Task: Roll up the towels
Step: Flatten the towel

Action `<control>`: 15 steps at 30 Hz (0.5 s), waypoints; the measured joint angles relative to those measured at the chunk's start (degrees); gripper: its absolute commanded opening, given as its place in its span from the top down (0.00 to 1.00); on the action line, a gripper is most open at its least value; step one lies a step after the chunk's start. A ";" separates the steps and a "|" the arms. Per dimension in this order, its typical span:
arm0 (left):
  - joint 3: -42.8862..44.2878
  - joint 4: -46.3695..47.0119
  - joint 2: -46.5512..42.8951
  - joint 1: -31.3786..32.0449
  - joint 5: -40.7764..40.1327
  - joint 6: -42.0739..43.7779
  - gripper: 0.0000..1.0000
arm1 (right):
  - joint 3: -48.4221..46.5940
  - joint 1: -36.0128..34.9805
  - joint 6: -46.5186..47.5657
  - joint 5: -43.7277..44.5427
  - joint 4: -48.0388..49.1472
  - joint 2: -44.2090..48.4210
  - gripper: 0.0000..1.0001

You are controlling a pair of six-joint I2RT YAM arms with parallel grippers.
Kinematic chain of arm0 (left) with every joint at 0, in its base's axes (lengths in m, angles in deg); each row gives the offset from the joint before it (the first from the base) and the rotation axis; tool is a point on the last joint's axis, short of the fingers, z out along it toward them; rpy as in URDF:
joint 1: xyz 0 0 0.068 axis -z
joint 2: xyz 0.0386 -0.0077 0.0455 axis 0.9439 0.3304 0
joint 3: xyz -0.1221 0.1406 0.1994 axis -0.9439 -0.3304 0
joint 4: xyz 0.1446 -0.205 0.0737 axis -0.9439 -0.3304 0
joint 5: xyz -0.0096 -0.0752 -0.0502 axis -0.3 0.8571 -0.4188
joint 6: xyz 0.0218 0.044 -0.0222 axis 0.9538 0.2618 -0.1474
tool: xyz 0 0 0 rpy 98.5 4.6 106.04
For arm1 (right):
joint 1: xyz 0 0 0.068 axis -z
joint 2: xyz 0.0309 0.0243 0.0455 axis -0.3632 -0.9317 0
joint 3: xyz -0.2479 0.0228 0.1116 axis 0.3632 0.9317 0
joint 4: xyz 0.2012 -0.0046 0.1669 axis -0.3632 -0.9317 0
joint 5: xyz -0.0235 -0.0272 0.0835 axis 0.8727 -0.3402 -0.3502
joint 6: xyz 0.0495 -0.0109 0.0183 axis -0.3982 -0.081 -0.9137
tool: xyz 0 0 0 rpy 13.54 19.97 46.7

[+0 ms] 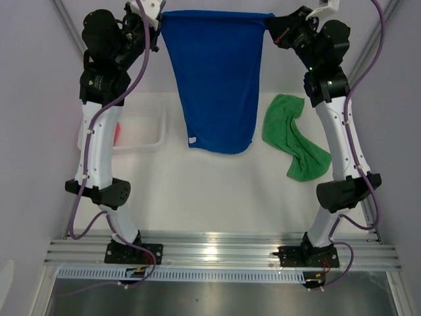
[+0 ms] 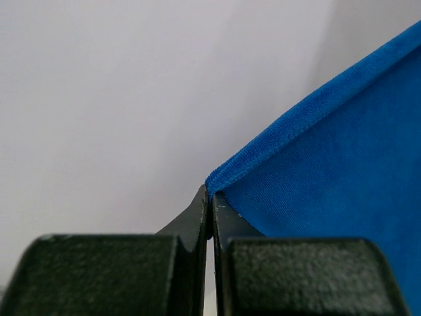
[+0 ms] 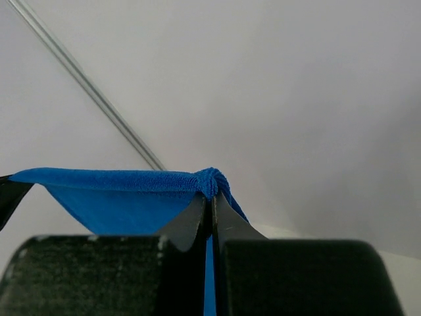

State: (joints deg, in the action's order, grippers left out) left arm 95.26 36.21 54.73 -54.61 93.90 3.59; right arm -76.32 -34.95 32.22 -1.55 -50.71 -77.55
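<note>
blue towel [image 1: 217,79] hangs at top centre of the frame, top edge stretched left to right between left claw [image 1: 156,25] and right claw [image 1: 268,27], each pinched tight on one upper corner, long side dangling toward frame centre, green towel [image 1: 296,138] crumpled at centre right.

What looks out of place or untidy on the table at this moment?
The green towel lies crumpled and twisted on the table, right of the blue towel, neither flat nor rolled. The blue towel hangs evenly, pinched at its top corners by the left gripper and right gripper. Nothing else stands out.
</note>
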 measured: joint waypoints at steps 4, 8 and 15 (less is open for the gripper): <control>0.00 0.26 1.77 -0.04 -1.66 0.02 0.99 | -4.28 -0.02 -0.92 0.50 0.42 -6.64 1.00; 0.00 2.75 5.60 -0.48 -3.98 0.15 0.99 | -11.13 0.02 -2.05 2.10 2.23 -15.58 1.00; 1.84 7.87 14.71 -1.99 -6.67 0.48 0.99 | -21.38 0.33 -3.63 5.57 6.25 -28.57 1.00</control>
State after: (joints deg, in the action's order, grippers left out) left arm 97.10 44.08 69.44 -56.60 87.23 4.07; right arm -97.69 -34.62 28.59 4.03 -44.46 -106.12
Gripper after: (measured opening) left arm 0.008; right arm 0.009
